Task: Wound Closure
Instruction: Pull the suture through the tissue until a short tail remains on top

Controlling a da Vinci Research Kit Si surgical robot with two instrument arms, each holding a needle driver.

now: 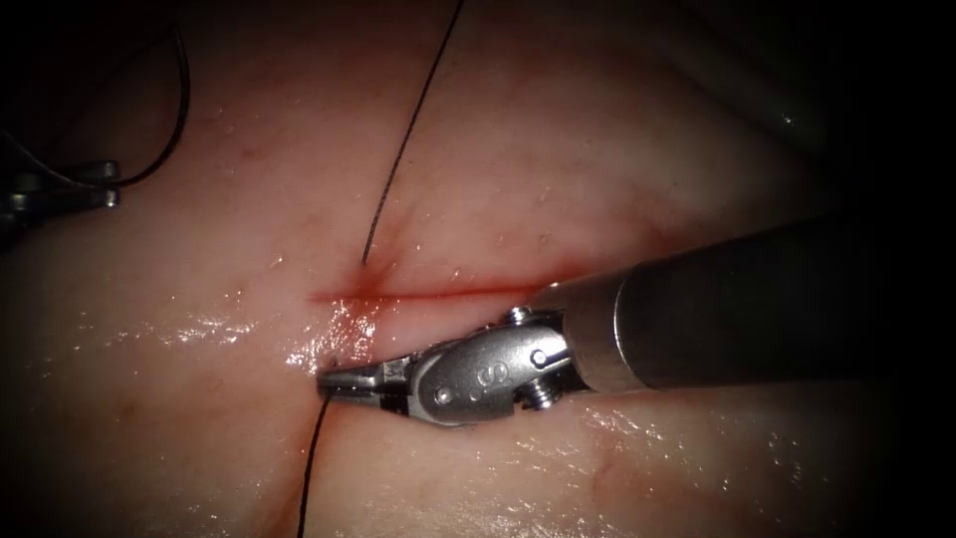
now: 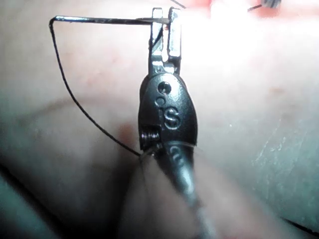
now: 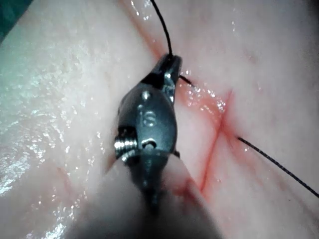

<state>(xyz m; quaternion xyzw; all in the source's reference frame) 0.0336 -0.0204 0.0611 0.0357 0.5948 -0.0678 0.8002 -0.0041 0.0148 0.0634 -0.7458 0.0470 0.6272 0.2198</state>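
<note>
Right tool (image 1: 334,382) lies low over the tissue (image 1: 597,179), just below the cut (image 1: 418,295), near its left end. Its jaws are clamped on the thread (image 1: 403,149) right where it leaves the tissue; one strand runs down from the tips, another rises from the tissue just above the cut and goes up out of frame. Red fluid (image 1: 349,291) marks the cut's left end. Right wrist view: same tool (image 3: 171,63), jaws closed on thread (image 3: 162,25), cut (image 3: 214,144) beside it.

Left tool (image 1: 105,184) sits far left, well apart from the cut. In its wrist view the tool (image 2: 166,20) grips the needle (image 2: 99,20), jaws closed on it near its middle; needle is out of the tissue, with thread (image 2: 75,99) trailing from one end.
</note>
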